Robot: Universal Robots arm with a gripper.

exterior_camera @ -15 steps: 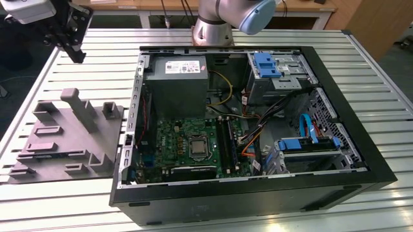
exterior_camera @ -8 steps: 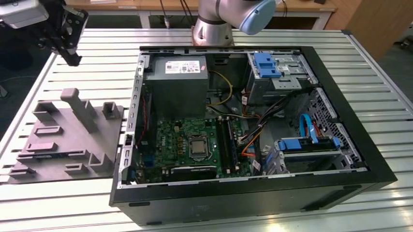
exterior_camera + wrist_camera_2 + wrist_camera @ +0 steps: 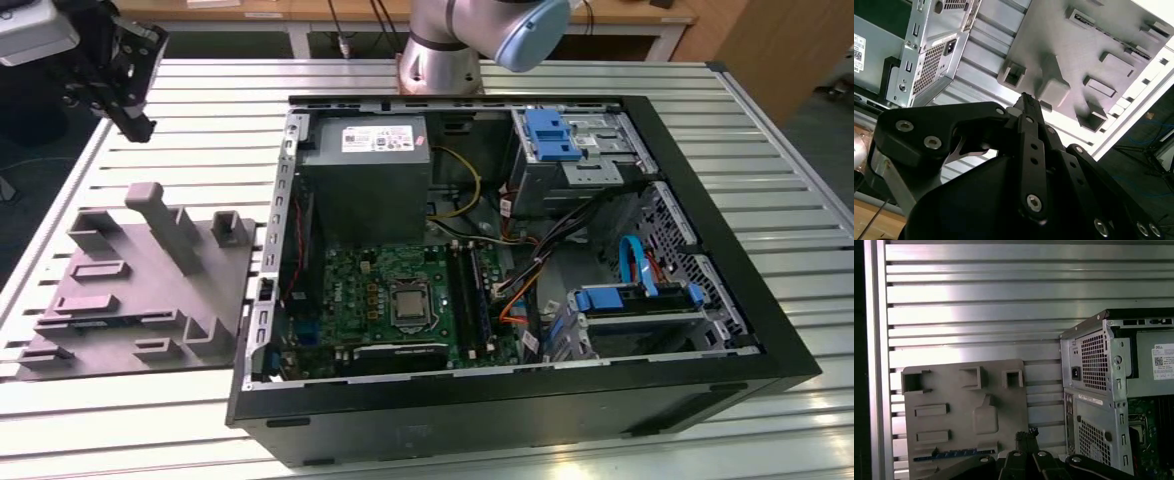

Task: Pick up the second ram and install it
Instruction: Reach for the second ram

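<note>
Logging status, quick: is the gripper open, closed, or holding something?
Gripper: closed, jaws together, holding nothing.

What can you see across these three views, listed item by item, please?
computer case: one, black, open, on the table
power supply: one, grey, inside the case
motherboard: one, green, on the case floor
drive brackets: two, bright blue, inside the case at the exterior view's right
fixture tray: one, grey, beside the case
second ram: one, dark blue, lying in the tray
table: one, silver, slatted
arm: one, silver and blue-grey, behind the case
pincer: one, black, above the tray
</note>
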